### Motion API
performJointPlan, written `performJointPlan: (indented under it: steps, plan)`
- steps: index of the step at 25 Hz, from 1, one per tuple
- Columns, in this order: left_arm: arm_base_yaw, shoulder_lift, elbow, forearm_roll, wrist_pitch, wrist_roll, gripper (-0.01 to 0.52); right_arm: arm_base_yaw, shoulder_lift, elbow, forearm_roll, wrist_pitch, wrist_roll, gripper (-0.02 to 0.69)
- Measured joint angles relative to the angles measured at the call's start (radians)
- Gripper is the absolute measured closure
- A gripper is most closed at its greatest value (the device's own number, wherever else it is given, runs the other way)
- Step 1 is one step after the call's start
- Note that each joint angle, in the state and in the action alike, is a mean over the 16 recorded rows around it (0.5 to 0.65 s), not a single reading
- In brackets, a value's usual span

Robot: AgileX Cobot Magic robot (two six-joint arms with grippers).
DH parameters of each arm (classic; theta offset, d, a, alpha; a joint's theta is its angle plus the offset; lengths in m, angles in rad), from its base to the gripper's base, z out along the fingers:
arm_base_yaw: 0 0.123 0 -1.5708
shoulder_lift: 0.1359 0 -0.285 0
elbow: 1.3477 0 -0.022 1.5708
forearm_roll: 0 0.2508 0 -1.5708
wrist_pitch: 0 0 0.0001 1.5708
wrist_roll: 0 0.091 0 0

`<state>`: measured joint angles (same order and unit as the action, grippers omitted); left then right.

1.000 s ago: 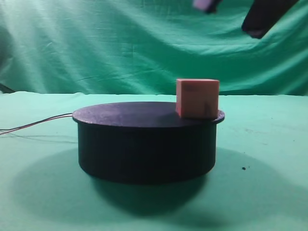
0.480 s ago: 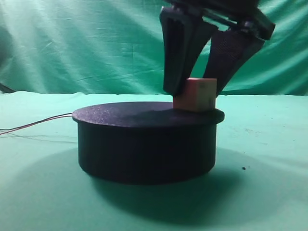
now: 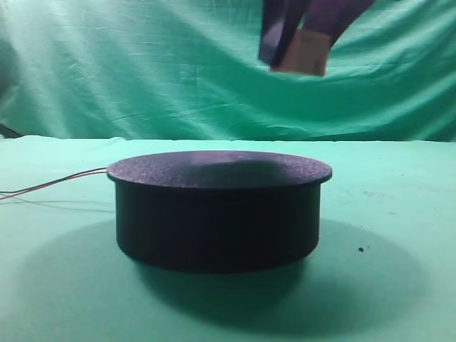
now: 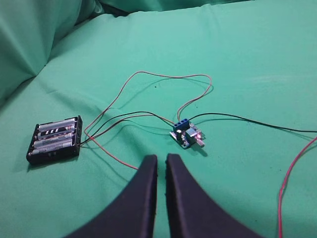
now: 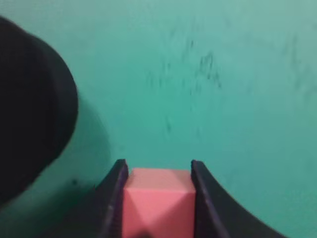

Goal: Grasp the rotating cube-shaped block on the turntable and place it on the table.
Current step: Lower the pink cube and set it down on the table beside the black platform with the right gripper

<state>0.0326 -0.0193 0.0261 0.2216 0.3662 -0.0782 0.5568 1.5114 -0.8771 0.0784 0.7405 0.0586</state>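
The pinkish cube-shaped block hangs in the air high above the right side of the black turntable, held between the dark fingers of my right gripper. In the right wrist view the block fills the gap of the right gripper, both fingers pressed on its sides, with green table below and the turntable at the left edge. My left gripper is shut on nothing, hovering over the green cloth away from the turntable.
Thin wires trail left from the turntable. Under the left gripper lie a black battery holder, a small blue circuit board and looping red and black wires. A green backdrop hangs behind.
My right gripper came down around the block on the turntable's right edge, closed on it and lifted it well above the disc. The turntable top is now bare.
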Motion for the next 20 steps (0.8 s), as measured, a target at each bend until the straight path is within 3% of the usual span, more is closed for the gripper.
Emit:
performJointPlan:
  steps: [9, 12, 16, 20]
  plan:
    - [0.0, 0.0, 0.0, 0.0, 0.0, 0.0, 0.514, -0.012, 0.007, 0.142, 0.008, -0.091, 0.018, 0.256]
    - [0.0, 0.0, 0.0, 0.0, 0.0, 0.0, 0.514, -0.012, -0.013, 0.118, 0.008, -0.069, 0.019, 0.235]
    - [0.0, 0.0, 0.0, 0.0, 0.0, 0.0, 0.514, -0.012, -0.08, 0.071, 0.001, -0.012, 0.023, 0.274]
    - [0.0, 0.0, 0.0, 0.0, 0.0, 0.0, 0.514, -0.012, -0.186, 0.025, -0.014, 0.071, 0.036, 0.39]
